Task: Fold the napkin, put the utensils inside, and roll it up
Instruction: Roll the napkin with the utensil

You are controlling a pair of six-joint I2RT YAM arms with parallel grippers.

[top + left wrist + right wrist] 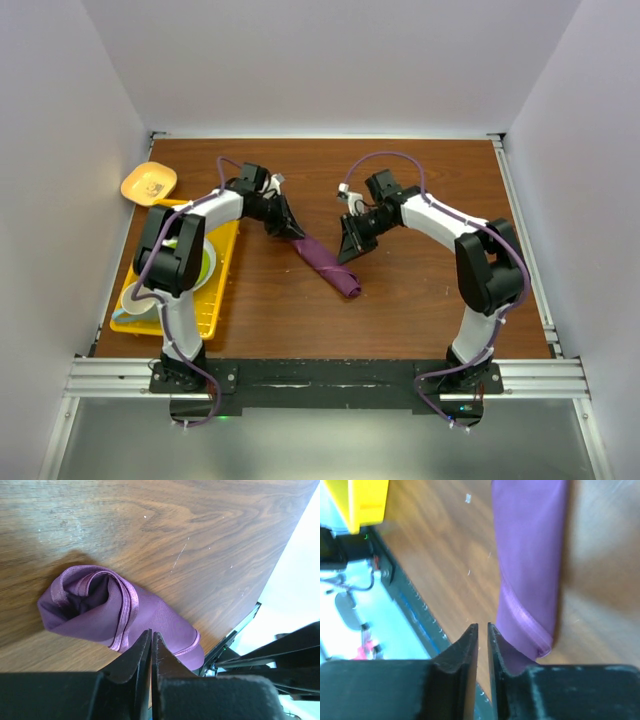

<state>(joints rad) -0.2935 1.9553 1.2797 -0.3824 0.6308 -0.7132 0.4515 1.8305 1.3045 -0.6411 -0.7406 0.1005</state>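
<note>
rolled napkin (330, 265) lies on table (420, 310); left gripper (151, 633) and right gripper (482, 626), both closed on nothing, flank it, likely steadying the roll.

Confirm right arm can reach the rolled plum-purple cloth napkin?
Probably yes. The right gripper hangs just beside the rolled plum-purple cloth napkin, nothing between them; the left gripper sits at its far end. Jaws look shut, so open first.

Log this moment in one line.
napkin: rolled, lying on table | left jaws: shut, over roll's far end | right jaws: shut, beside roll | utensils: not visible
</note>
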